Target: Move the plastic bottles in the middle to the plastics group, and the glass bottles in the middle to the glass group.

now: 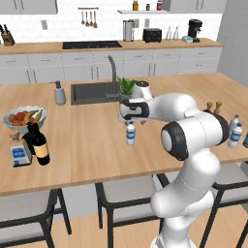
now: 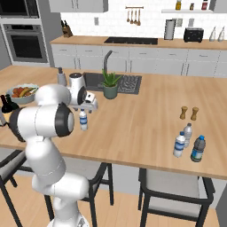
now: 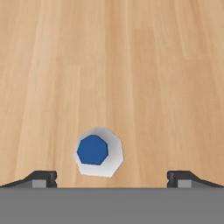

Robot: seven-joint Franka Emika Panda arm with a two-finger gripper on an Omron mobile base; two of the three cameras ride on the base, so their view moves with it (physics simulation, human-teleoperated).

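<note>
**Gripper above middle bottle, offset to one side**

The gripper [image 3: 112,177] hangs wide open, empty, looking straight down on the plastic bottle [image 3: 99,152] standing upright mid-counter [image 1: 87,140]. Its long axis points up at the hand. The cap sits nearer one fingertip [image 3: 41,178] than the other. Judgement: centre sideways before descending.
</note>
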